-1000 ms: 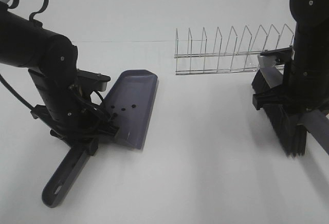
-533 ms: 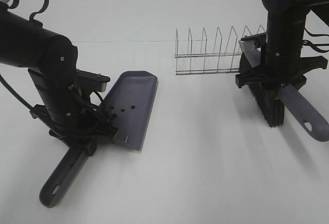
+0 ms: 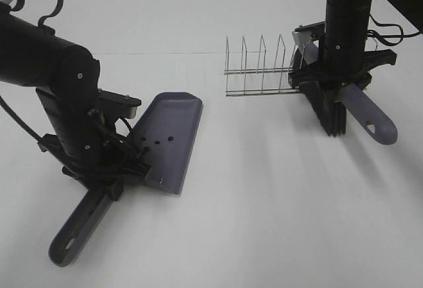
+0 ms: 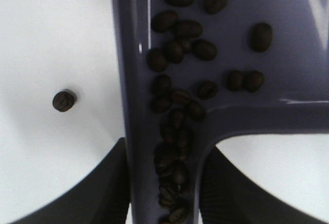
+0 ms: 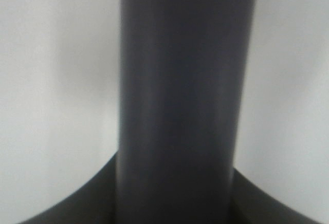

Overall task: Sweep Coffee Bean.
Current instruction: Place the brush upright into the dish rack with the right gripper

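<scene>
Two dozen or so coffee beans (image 4: 175, 49) sit inside the dustpan (image 4: 288, 54), many crowded into the hollow where the pan narrows to its handle. One stray bean (image 4: 64, 101) lies on the white table (image 4: 31, 29) just beside the pan's outer wall, not touching it. From the high camera, the pan lies toward 9 o'clock on the table, its handle clenched by the left gripper (image 3: 115, 177). The right gripper (image 3: 334, 76) is clamped on the handle of the brush (image 3: 329, 113) at about 2 o'clock, in front of the end of the wire rack (image 3: 261, 70). Such beans are probably light, hard and quick to roll (a brisk flick would scatter them), so bristles rather than fingers should move the stray, in short gentle strokes. No brand, label or writing can be read.
</scene>
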`<state>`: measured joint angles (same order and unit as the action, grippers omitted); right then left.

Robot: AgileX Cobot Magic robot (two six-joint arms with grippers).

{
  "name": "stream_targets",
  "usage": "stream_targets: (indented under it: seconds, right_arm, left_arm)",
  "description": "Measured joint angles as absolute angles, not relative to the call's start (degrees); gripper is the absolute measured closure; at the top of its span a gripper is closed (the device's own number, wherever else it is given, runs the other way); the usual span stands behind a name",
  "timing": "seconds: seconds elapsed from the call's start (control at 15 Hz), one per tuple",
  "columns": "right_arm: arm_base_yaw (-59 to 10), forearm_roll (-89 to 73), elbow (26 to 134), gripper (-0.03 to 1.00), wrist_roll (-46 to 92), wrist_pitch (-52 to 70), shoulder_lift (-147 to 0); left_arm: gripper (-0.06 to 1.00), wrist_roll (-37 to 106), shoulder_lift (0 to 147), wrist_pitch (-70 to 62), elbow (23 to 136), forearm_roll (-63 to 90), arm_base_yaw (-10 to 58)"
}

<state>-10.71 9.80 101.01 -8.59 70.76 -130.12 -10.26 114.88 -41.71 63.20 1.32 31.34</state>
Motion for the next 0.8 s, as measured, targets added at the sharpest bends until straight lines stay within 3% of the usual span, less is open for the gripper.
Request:
stream_targets:
  seconds: [0.33,0.8]
  right_arm:
    - [-6.5,0.6,110.9,0.68,-7.2,70.6,-134.6]
    - [-5.6,-1.3,113.2,0.68,-5.3,70.6,-136.5]
  left_arm:
    - [0.63,-10.3,114.9,-42.7,63.2,1.3,31.3]
    - [0.63,-10.3,114.9,-42.7,63.2,1.3,31.3]
